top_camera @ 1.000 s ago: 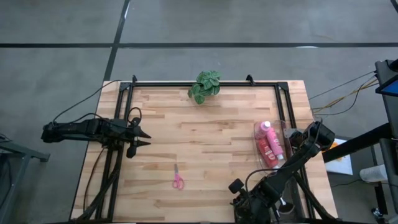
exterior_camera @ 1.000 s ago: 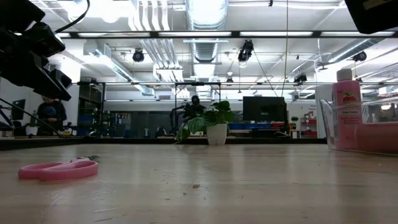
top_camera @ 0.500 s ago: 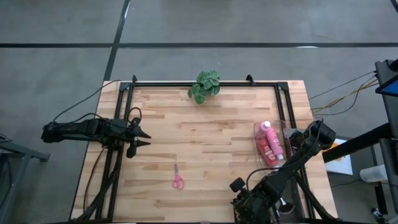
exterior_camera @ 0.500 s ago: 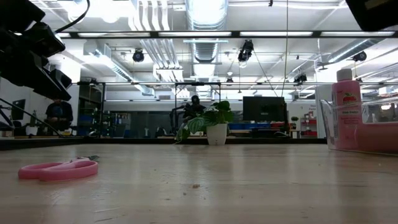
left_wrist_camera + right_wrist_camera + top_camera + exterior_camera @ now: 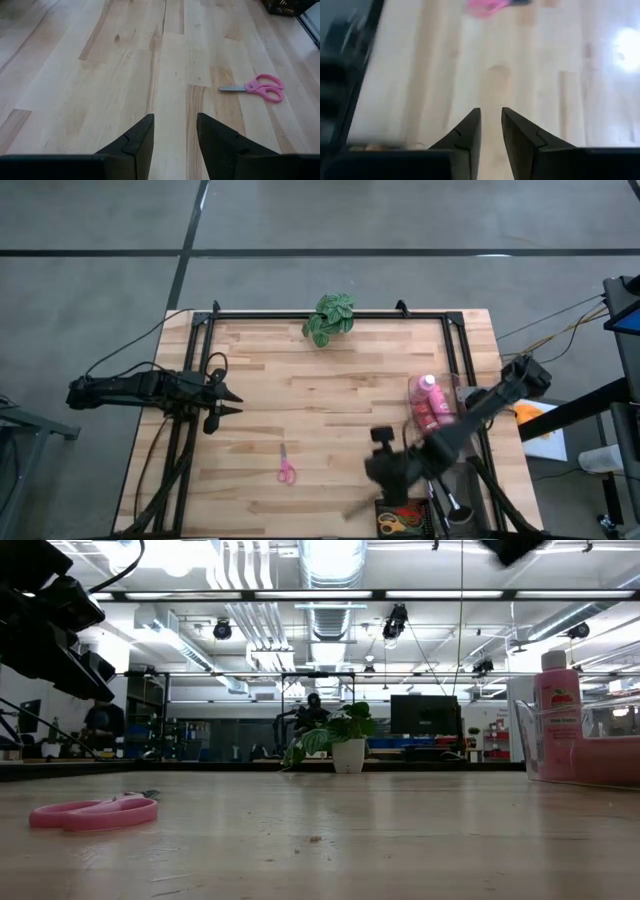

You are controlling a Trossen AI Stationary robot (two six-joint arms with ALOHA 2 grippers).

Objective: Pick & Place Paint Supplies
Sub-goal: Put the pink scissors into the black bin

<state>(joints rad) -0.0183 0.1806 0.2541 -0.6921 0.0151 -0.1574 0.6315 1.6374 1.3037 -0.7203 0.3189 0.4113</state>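
Note:
The paint bottles sit in a clear container (image 5: 447,392) at the table's right. A pink bottle (image 5: 557,705) stands upright with its white cap up, and a red one (image 5: 437,425) lies beside it. My right gripper (image 5: 370,471) hangs over the near middle of the table, left of the container. Its fingers (image 5: 491,111) stand a narrow gap apart with nothing between them. My left gripper (image 5: 238,401) waits open at the table's left, low over bare wood (image 5: 175,117). Brushes show right of the black basket.
Pink scissors (image 5: 286,470) lie flat on the wood near the front, left of my right gripper. A black basket (image 5: 405,520) with orange-handled things stands at the near edge. A green potted plant (image 5: 330,318) stands at the far edge. The table's middle is bare wood.
My right gripper has risen from over the black basket at the near edge and swung a little toward the table's middle, rolling as it went. The basket, covered before, now shows. My left arm has kept still.

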